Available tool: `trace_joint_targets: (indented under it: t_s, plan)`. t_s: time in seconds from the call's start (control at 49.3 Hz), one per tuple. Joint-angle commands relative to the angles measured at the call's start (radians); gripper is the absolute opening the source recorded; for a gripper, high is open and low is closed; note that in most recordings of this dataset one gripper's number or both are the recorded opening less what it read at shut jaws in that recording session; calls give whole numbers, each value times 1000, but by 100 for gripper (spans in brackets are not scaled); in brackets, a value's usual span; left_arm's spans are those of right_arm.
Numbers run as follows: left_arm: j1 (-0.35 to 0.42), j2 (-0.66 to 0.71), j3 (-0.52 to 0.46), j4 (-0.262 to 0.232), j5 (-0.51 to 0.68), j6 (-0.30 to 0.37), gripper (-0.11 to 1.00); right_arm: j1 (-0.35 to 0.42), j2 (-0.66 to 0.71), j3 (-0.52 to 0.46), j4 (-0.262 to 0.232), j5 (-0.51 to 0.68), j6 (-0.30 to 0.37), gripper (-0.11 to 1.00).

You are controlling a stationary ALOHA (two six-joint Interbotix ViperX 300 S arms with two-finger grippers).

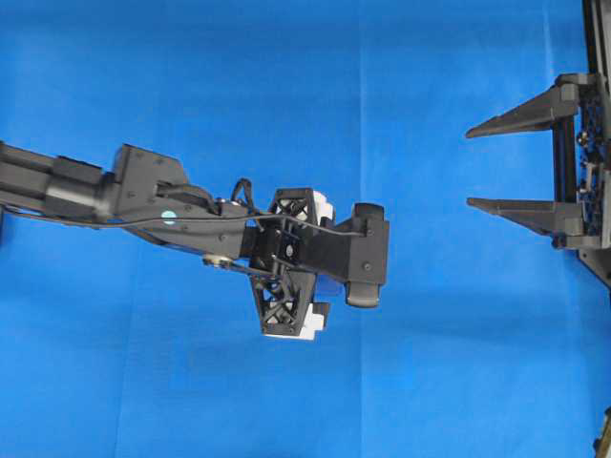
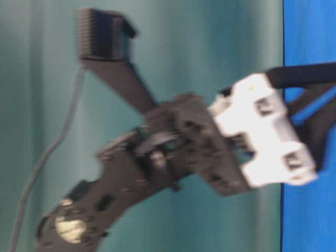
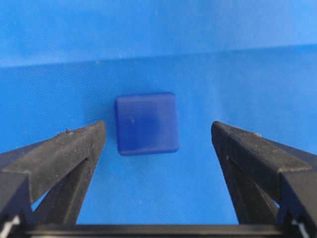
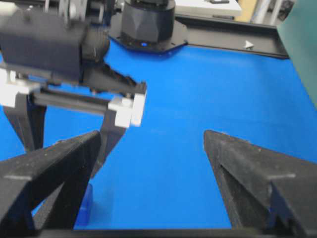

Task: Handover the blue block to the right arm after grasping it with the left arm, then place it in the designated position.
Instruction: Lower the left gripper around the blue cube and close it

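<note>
The left arm (image 1: 143, 196) reaches over the blue cloth (image 1: 286, 86), its gripper (image 3: 158, 141) spread wide around the blue block (image 3: 147, 123), not touching it. The right gripper (image 1: 473, 164) waits open and empty, well apart. Grasp, handover and placing all remain.

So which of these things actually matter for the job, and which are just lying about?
Part of the job:
- blue block, between the open fingers
- left gripper, open above it
- right gripper, open, waiting apart

Just there:
- blue cloth
- teal backdrop
</note>
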State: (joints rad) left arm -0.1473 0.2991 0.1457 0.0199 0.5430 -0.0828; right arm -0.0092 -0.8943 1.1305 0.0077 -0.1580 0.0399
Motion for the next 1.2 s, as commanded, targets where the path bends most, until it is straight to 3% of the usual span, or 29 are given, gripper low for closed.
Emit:
trace_joint_targets:
  t_s: [0.0, 0.507, 0.994, 1.075, 1.176]
  plan:
    - [6, 3, -8, 3, -23, -12, 92, -3, 11, -23, 5, -9, 2, 96]
    - [20, 124, -8, 3, -67, -18, 92, -5, 23, -21, 5, -8, 2, 96]
    - [20, 135, -14, 3, -75, -17, 89, -6, 23, -21, 5, -8, 2, 96]
    - [21, 137, -18, 3, -67, -18, 81, -5, 23, -21, 5, -6, 2, 96]
    - [20, 135, -18, 3, -60, -17, 54, -6, 23, -21, 5, -5, 2, 96]
